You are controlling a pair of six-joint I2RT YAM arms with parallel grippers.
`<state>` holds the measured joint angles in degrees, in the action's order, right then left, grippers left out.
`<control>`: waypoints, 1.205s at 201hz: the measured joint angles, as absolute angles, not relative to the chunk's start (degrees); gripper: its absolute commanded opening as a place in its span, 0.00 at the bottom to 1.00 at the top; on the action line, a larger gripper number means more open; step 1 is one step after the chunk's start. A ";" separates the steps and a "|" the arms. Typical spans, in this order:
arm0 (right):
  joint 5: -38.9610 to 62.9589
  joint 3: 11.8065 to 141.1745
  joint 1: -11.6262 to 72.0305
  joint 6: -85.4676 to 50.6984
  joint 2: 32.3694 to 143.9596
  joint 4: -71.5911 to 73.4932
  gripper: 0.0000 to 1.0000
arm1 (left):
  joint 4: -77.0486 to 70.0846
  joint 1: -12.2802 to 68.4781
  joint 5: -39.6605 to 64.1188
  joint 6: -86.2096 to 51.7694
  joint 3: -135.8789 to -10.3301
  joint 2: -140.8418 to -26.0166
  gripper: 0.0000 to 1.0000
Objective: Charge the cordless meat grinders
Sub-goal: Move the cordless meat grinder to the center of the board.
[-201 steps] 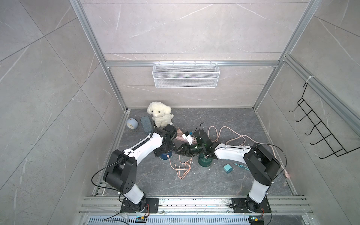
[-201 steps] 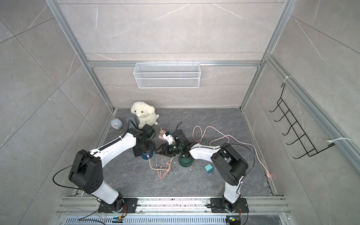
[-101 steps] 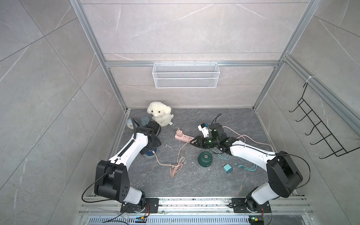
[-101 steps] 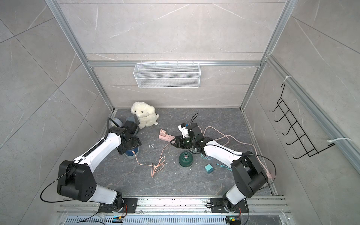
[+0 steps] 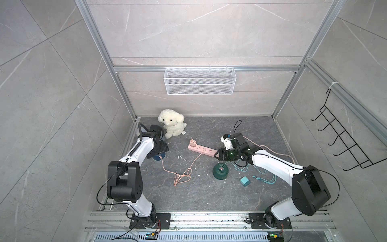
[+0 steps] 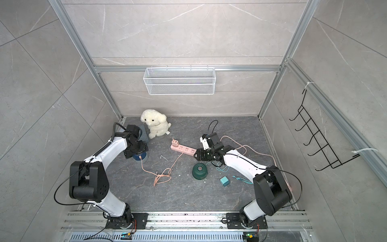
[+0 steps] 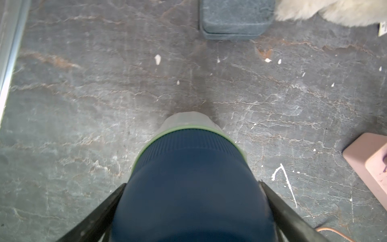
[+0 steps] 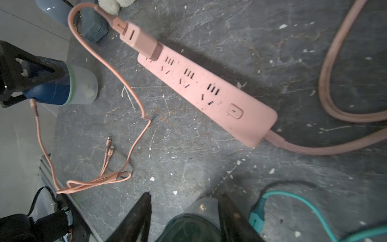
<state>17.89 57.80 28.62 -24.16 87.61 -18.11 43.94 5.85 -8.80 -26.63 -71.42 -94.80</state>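
Where your left hand point(image 7: 192, 184) sits near the left wall, note it clamped on the navy grinder point(image 7: 189, 159): in the left wrist view both fingers point(image 7: 98, 211) press the dome's flanks, and the clear cup under its green ring stands on the desk point(image 7: 83, 94). In both top views this grinder is upright beneath the hand, near the plush dog point(image 5: 171, 125) and a grey block point(image 7: 236, 18). A pink cable point(image 5: 182, 178) leaves the pink plug cube point(image 5: 192, 143), which is seated in the pink power strip point(image 5: 203, 150) at the end away from your right hand. It loops over the desk and meets the navy body, as the right wrist view shows.

Your right hand point(image 8: 185, 194) hangs at the strip's other end, fingers point(image 8: 138, 220) spread. The dark green grinder point(image 5: 220, 172) stands on the desk just beside that hand in both top views, silver hub up. In the right wrist view its top shows between the spread fingers, with a sliver of desk between one finger and the green body; record it as unclamped. A teal cable point(image 5: 261, 178) lies loose on the desk toward the right arm's base, and the teal plug cube point(image 5: 244, 180) sits near the green grinder, apart from the strip
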 measured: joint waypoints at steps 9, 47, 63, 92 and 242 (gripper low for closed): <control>17.08 58.11 27.88 -23.68 87.61 -19.07 0.55 | 44.18 5.85 -8.82 -25.87 -72.75 -95.72 0.73; 13.87 58.92 25.32 -21.93 87.59 -22.11 0.59 | 45.71 5.67 -8.45 -23.51 -76.34 -96.62 0.89; 12.97 58.96 24.80 -21.58 87.59 -22.76 0.60 | 46.74 5.58 -8.34 -22.68 -78.52 -97.36 0.93; 11.92 58.94 24.27 -21.37 87.20 -23.33 0.61 | 47.99 5.50 -7.88 -21.52 -79.94 -98.32 0.99; 6.33 55.90 23.49 -22.87 83.02 -26.50 0.62 | 52.77 3.49 -11.00 -18.15 -88.71 -94.59 1.00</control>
